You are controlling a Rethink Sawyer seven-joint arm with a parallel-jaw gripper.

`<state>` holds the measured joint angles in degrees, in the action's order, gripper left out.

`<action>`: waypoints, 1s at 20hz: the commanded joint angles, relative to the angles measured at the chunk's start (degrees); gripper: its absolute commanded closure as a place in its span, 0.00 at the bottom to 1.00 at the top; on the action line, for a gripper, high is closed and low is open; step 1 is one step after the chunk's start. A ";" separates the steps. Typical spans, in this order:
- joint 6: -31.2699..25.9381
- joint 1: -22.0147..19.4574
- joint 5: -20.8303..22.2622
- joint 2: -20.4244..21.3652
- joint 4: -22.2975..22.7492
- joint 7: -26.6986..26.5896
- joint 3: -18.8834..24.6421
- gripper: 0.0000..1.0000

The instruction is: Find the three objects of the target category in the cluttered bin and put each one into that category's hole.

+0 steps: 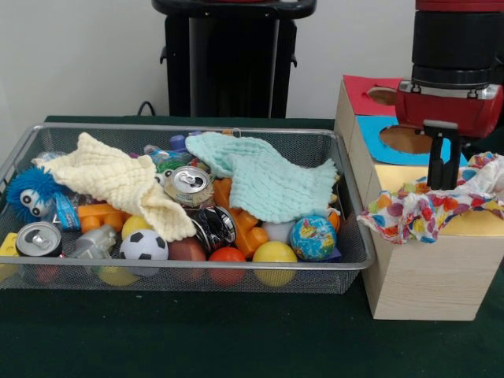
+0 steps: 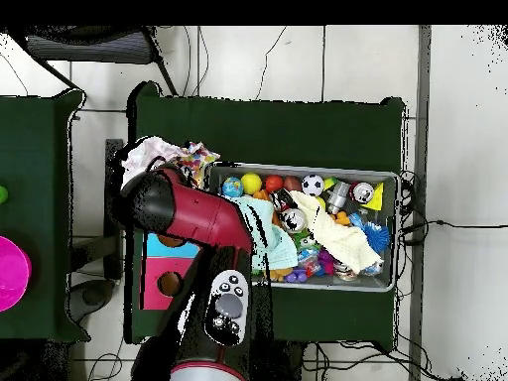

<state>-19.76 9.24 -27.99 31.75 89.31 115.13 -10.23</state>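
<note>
Inspecting gripper: the gripper (image 1: 445,169) hangs over the yellow-topped box, its dark fingers (image 1: 435,167) close together and reaching down into the bunched cloth; whether they pinch the fabric cannot be told from either view.
Arm: the red and black arm (image 2: 189,210) comes down at the right of the front view, above the row of boxes.
Dotted cloths: the dotted cloths (image 1: 429,206) lie heaped on the yellow top, spilling over its front-left corner and off to the right; in the overhead view they show as a pale bundle (image 2: 164,156) just beside the bin's end.
Hole: the opening in the yellow top (image 1: 480,224) is covered by cloth and cannot be seen.
Neighbouring openings: the blue-topped opening (image 1: 405,140) and the red-topped opening (image 1: 381,95) sit behind, both uncovered.
Bin: the wire mesh bin (image 1: 197,276) stands on the green table (image 1: 197,339), just beside the boxes.
Bin contents: a cream waffle cloth (image 1: 118,181) and a mint waffle cloth (image 1: 260,177) are draped over cans, balls and toys; a soccer ball (image 1: 144,246) and a globe ball (image 1: 313,238) lie near the front wall.
</note>
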 commanded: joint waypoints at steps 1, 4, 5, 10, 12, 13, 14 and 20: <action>-6.38 1.22 2.00 -3.01 2.32 9.37 1.28 1.00; -6.69 1.90 1.97 -3.65 1.97 9.89 0.71 1.00; -5.64 1.76 1.68 -3.80 2.51 9.91 1.20 1.00; 4.99 -0.76 -0.19 -3.91 5.67 10.40 6.43 1.00; 9.52 -1.74 0.05 -3.38 6.65 11.17 7.97 1.00; 11.01 -1.89 0.24 -3.40 6.78 11.51 8.25 1.00; 10.75 -1.80 0.16 -3.23 6.76 11.53 8.06 1.00; 10.02 1.09 -0.02 -5.69 3.68 11.18 3.62 1.00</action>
<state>-10.12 10.10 -28.02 30.17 90.81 115.13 -8.32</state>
